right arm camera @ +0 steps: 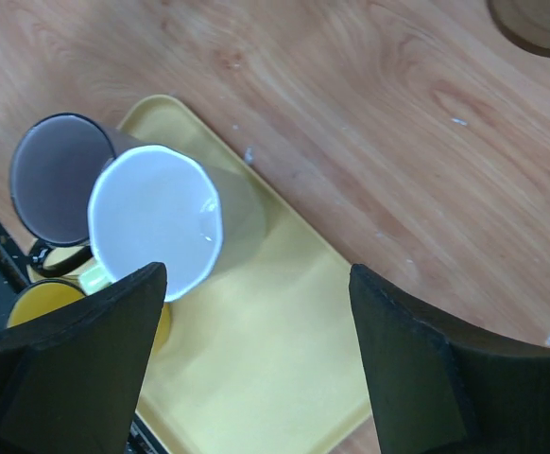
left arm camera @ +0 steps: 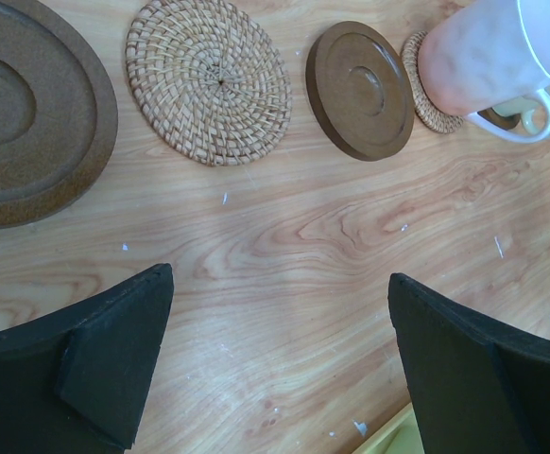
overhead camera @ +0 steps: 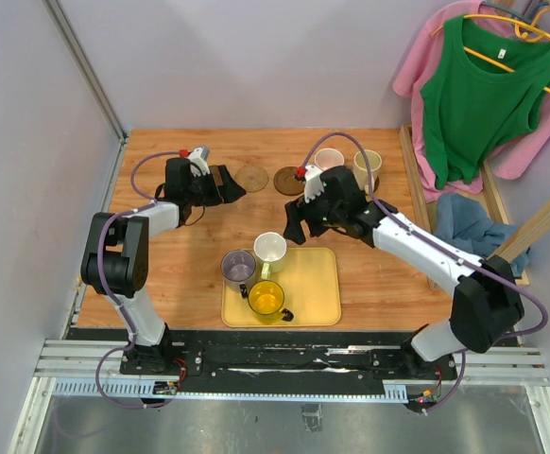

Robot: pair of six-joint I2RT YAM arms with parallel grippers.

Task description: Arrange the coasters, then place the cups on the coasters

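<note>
tray (overhead camera: pixel 317 293): plain pale yellow
table (overhead camera: pixel 162 274): light wood, wavy reddish-brown grain
yellow mug (overhead camera: pixel 266 299), at the tray's near edge: bright yellow
grey mug (overhead camera: pixel 238 268), at the tray's left edge: dull grey-purple
white mug (right arm camera: pixel 157 222), at the tray's far edge: white inside, pale greenish wall
pink mug (left arm camera: pixel 488 52), beyond the tray: soft pink, white rim
cream mug (overhead camera: pixel 368 165), beyond the tray: cream
woven coaster (left arm camera: pixel 209 82): tan, spiral weave
smooth coaster (left arm camera: pixel 360 90): dark brown, plain
vest (overhead camera: pixel 483 95), right of the tray: green
</note>
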